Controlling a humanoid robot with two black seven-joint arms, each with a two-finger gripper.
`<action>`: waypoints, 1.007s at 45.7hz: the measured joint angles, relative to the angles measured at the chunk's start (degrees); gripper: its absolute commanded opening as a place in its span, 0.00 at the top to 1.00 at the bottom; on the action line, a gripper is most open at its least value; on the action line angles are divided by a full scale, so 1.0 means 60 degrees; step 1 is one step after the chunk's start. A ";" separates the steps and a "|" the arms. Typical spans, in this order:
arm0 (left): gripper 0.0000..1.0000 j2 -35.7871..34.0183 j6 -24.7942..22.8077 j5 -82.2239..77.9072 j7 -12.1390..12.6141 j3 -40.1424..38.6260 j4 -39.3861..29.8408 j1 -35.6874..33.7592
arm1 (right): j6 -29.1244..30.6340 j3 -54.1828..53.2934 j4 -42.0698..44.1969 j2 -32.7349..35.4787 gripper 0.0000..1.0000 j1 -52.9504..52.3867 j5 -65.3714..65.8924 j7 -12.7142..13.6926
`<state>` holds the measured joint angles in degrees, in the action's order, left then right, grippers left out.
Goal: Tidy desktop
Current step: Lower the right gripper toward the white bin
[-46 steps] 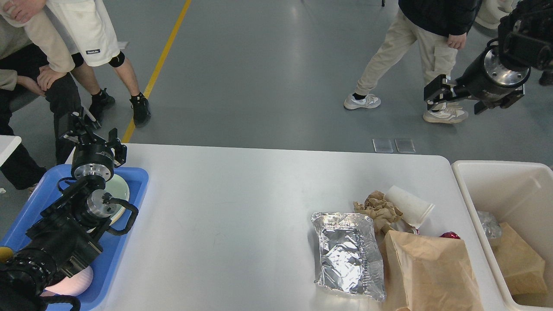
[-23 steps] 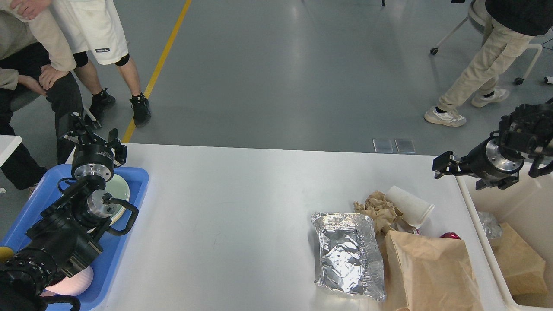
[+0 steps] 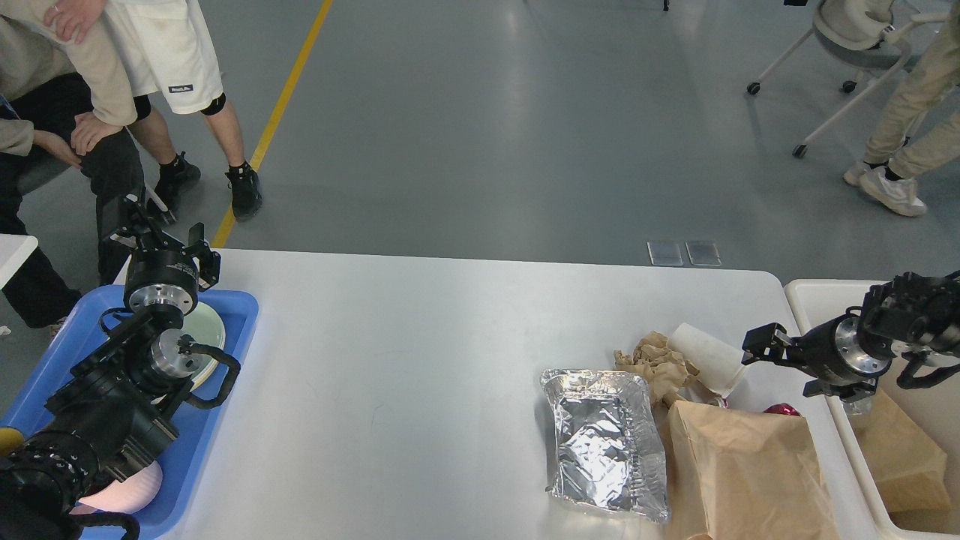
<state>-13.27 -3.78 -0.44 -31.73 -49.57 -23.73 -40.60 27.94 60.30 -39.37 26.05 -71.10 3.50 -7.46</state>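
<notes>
The white desktop (image 3: 420, 360) carries a heap of litter at its right end: a white paper cup (image 3: 709, 356) lying on its side, crumpled brown paper (image 3: 656, 364), a flattened foil bag (image 3: 604, 442), a big brown paper bag (image 3: 750, 472) and a small red object (image 3: 781, 409). My right gripper (image 3: 759, 346) hovers just right of the cup's rim; it looks dark and large, and its open fingers can be told apart. Over the far end of the blue tray, my left gripper (image 3: 161, 229) has its fingers spread and holds nothing.
A blue tray (image 3: 217, 427) at the left edge holds a pale plate (image 3: 208, 328) and a pink bowl (image 3: 124, 487). A cream bin (image 3: 817, 296) at the right holds a brown bag (image 3: 900, 450) and foil (image 3: 851, 390). People stand beyond the table's far left.
My right arm has come down from high over the floor to the table's right end, beside the cup. The left arm has stayed still. The person at the far right walked away.
</notes>
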 measured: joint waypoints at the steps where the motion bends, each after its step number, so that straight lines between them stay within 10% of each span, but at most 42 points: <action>1: 0.04 0.0000 0.0000 0.0000 0.0000 0.0000 0.0000 0.0000 | 0.0005 -0.0004 0.0023 -0.0002 0.00 0.0026 0.0003 0.0000; 46: 0.04 0.0000 0.0000 0.0000 0.0000 0.0000 0.0000 0.0000 | 0.0020 0.0006 0.0349 -0.0077 0.00 0.0047 0.0003 0.0045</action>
<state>-13.27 -3.78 -0.44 -31.73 -49.57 -23.73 -40.60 28.06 60.33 -37.27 25.59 -70.82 3.52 -7.19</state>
